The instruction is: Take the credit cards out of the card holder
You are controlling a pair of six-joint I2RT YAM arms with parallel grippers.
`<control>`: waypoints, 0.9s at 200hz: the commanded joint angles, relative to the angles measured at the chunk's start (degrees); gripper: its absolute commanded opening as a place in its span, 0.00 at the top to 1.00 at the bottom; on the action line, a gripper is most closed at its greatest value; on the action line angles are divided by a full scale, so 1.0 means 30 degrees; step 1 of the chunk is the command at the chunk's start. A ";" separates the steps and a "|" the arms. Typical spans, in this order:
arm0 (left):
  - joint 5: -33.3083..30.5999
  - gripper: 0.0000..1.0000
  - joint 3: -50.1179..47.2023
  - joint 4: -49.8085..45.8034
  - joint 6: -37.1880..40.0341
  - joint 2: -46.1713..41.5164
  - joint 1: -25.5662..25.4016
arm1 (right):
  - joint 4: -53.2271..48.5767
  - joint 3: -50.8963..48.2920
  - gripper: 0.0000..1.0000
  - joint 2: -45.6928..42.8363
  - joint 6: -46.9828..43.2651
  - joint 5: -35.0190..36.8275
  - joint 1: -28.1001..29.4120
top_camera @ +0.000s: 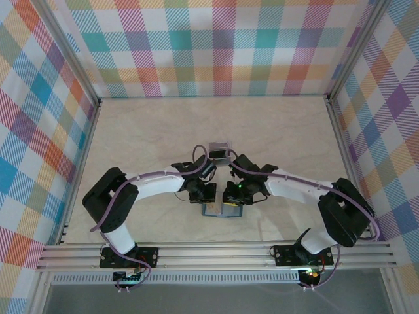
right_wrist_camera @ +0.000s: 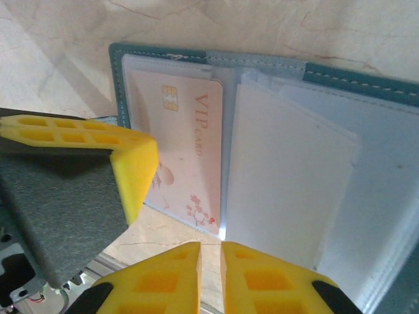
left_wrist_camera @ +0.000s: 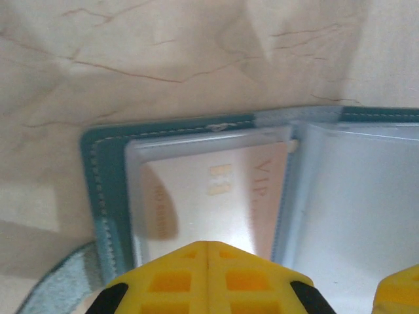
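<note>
The teal card holder (top_camera: 221,210) lies open on the table between both arms. Its stitched border (left_wrist_camera: 105,170) frames clear sleeves, and a pink VIP credit card (left_wrist_camera: 209,190) sits inside the left pocket. My left gripper (left_wrist_camera: 208,247) is shut, its tips pressed down on that pocket over the card's near part; its yellow finger (right_wrist_camera: 134,163) rests on the card (right_wrist_camera: 190,144). My right gripper (right_wrist_camera: 211,252) hovers at the holder's (right_wrist_camera: 366,82) near edge, just below the sleeve corner. Its jaws stand a narrow slit apart with bare table showing through. One right finger (left_wrist_camera: 400,288) shows beside the pale sleeves.
A small grey boxy object (top_camera: 218,152) sits just behind the two wrists. An aluminium rail (top_camera: 216,252) runs along the table's near edge, close below the holder. Plaid walls (top_camera: 39,131) enclose the marbled tabletop on three sides.
</note>
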 commanded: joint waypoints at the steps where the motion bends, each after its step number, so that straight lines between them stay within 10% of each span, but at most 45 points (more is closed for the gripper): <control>1: 0.0286 0.94 -0.0704 0.0079 0.0384 -0.0597 0.0321 | 0.0570 0.0490 0.84 0.0597 0.0242 -0.0987 -0.0139; 180: -0.0097 0.93 -0.3491 0.0152 -0.0607 -0.3089 0.0605 | -0.1766 0.3354 0.82 0.4211 -0.1708 -0.1229 0.0035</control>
